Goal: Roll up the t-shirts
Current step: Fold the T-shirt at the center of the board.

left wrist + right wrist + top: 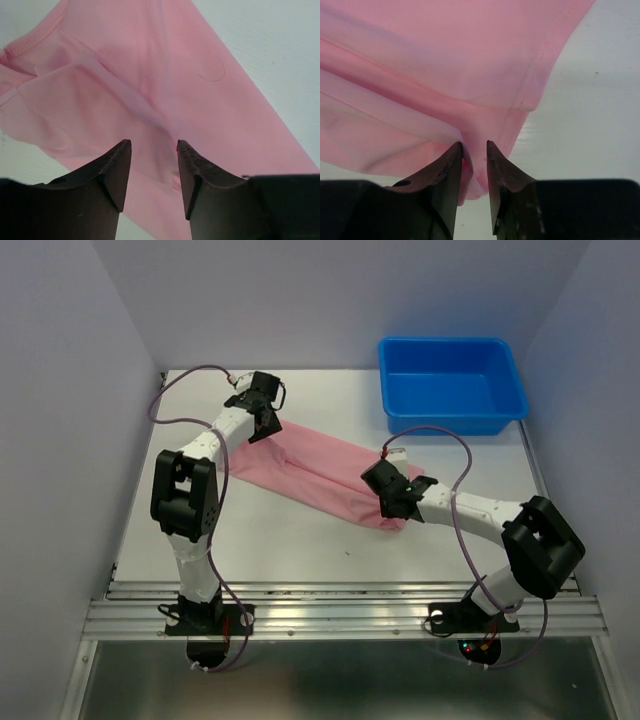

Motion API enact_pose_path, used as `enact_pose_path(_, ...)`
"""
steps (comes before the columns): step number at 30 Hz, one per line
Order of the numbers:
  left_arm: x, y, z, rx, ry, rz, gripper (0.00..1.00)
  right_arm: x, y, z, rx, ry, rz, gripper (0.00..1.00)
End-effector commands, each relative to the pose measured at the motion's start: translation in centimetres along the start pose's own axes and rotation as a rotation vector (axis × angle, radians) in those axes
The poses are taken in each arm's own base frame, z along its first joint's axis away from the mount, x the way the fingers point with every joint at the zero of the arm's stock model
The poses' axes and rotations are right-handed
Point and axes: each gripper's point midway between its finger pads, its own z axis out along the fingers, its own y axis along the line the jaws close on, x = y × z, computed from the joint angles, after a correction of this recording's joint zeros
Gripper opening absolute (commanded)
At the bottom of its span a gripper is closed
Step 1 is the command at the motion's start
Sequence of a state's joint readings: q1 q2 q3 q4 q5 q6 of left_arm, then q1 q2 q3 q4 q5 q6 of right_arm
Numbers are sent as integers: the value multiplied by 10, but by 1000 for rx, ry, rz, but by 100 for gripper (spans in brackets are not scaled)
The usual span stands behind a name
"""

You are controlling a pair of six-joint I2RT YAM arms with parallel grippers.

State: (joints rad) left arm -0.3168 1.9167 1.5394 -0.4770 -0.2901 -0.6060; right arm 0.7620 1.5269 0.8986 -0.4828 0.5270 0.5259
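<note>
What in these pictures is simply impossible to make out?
- Top view: parts of the t-shirt are hidden under the left gripper and right gripper.
- Right wrist view: a fold sits between the fingers; whether it is pinched or loose is unclear.
- Both wrist views: the frame edges cut off most of the t-shirt.
- Blue bin: outside both wrist views.
</note>
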Motion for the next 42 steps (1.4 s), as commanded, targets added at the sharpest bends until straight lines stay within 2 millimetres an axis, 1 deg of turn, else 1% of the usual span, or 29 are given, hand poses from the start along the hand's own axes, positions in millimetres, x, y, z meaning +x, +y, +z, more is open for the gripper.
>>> enact_pose_path(1,-42,-14,-33,42,-133,15,57,-17,-18,-8,21,-57,59,33)
enact_pose_path(2,-47,-15,-37,53,-148,14,67,-16,-22,-8,27,-53,75,39)
enact_pose_path(3,-55,-16,-46,64,-171,10,81,-15,-26,-9,31,-46,86,42)
enact_pose_path(4,-59,-17,-50,70,-181,11,85,-15,-26,-11,29,-44,91,43)
enact_pose_path(5,-61,-16,-54,65,-182,22,90,-14,-26,-12,29,-40,107,45)
enact_pose_path(6,-64,-15,-58,64,-188,23,92,-12,-28,-13,32,-31,111,45)
enact_pose_path(7,-70,-16,-63,66,-199,20,92,-13,-28,-17,26,-35,125,45)
enact_pose_path(9,-72,-12,-71,58,-208,19,92,-18,-25,-22,9,-40,164,45)
enact_pose_path(10,-73,-11,-73,58,-213,17,92,-25,-23,-28,-10,-57,195,45)
enact_pose_path(11,-73,-10,-76,63,-216,15,92,-28,-21,-31,-22,-61,208,45)
enact_pose_path(14,-69,-7,-82,74,-213,9,92,-36,-13,-41,-78,-68,227,44)
enact_pose_path(18,-58,-4,-85,94,-191,4,92,-48,10,-52,-205,-58,203,43)
enact_pose_path(20,-54,-3,-85,98,-183,2,92,-47,20,-55,-249,-54,167,40)
enact_pose_path(21,-51,-2,-85,102,-175,0,92,-46,37,-63,-312,-53,136,39)
enact_pose_path(23,-47,-1,-85,110,-167,-2,92,-45,49,-66,-358,-45,118,36)
enact_pose_path(24,-46,-2,-85,117,-166,-4,92,-42,64,-71,-426,-31,96,35)
enact_pose_path(27,-36,-3,-81,129,-139,-2,92,-30,79,-64,-484,20,79,35)
enact_pose_path(28,-30,0,-78,125,-122,0,92,-26,85,-62,-507,36,76,36)
enact_pose_path(30,-24,1,-73,121,-108,-1,92,-19,87,-54,-503,57,77,36)
enact_pose_path(31,-15,4,-68,117,-88,4,92,-13,86,-46,-476,75,74,36)
enact_pose_path(32,-13,4,-66,119,-82,4,92,-9,84,-41,-456,81,70,37)
enact_pose_path(35,0,8,-59,106,-53,10,91,-1,62,-25,-320,98,75,38)
enact_pose_path(36,1,10,-58,103,-51,10,91,0,44,-17,-257,102,92,38)
enact_pose_path(38,6,12,-55,97,-41,15,91,1,28,-12,-220,104,114,38)
enact_pose_path(39,7,13,-54,95,-40,16,91,6,16,-12,-191,114,120,38)
enact_pose_path(40,7,13,-53,94,-37,17,91,4,1,-7,-138,107,133,38)
enact_pose_path(41,8,12,-53,96,-36,20,91,6,-10,-7,-103,113,124,38)
enact_pose_path(42,8,12,-53,98,-36,19,91,8,-15,-7,-79,115,115,38)
